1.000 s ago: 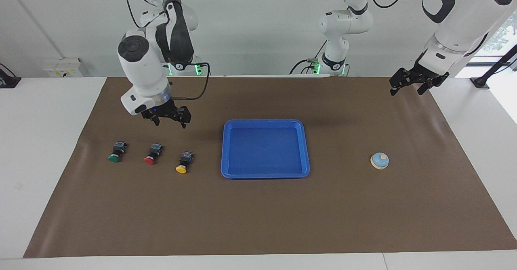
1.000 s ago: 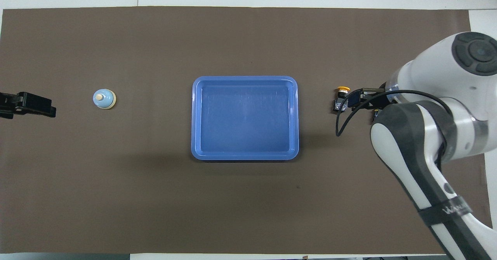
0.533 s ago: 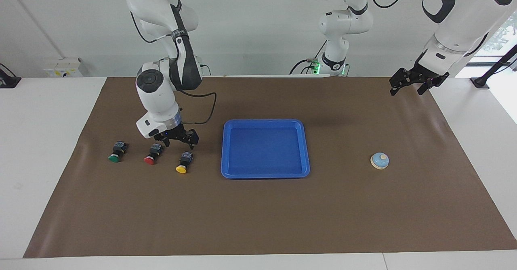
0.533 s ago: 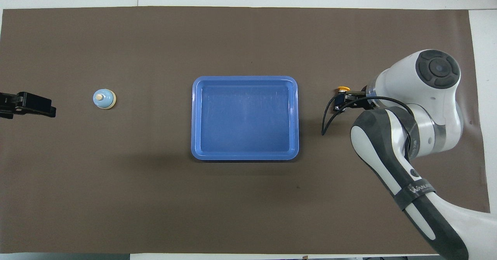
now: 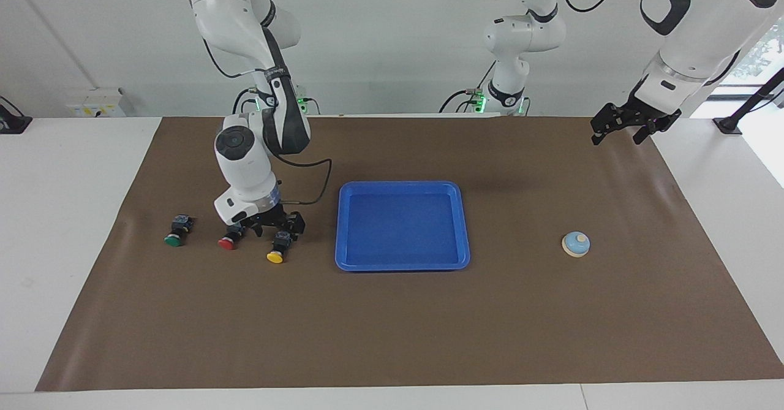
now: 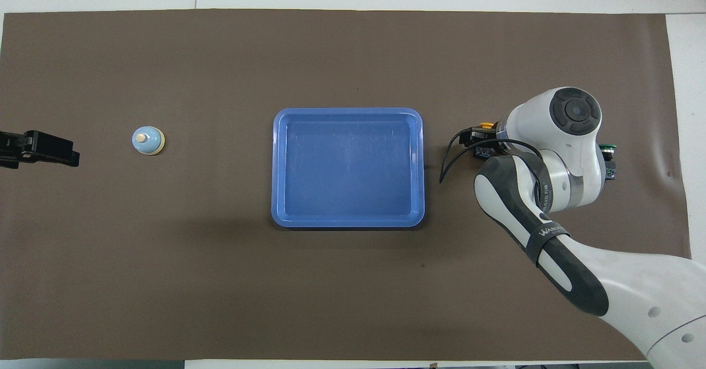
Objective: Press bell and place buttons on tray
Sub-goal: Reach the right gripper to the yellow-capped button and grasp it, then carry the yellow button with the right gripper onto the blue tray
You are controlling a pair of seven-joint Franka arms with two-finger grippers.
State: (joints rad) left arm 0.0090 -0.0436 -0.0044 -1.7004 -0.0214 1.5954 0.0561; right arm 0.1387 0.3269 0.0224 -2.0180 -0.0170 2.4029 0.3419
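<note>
- Down came my right gripper (image 5: pixel 277 225) in the facing view. Now it sits low, open and empty, around the black body of the yellow button (image 5: pixel 278 246). The button's long way points away from the robots.
- Red button (image 5: pixel 230 239) and green button (image 5: pixel 177 231) lie in the same row. The smooth blue tray (image 5: pixel 402 265) is beside it.
- From overhead, my arm hides the grip. My left gripper (image 6: pixel 34 148) waits open beside the round bell (image 6: pixel 148 140).
</note>
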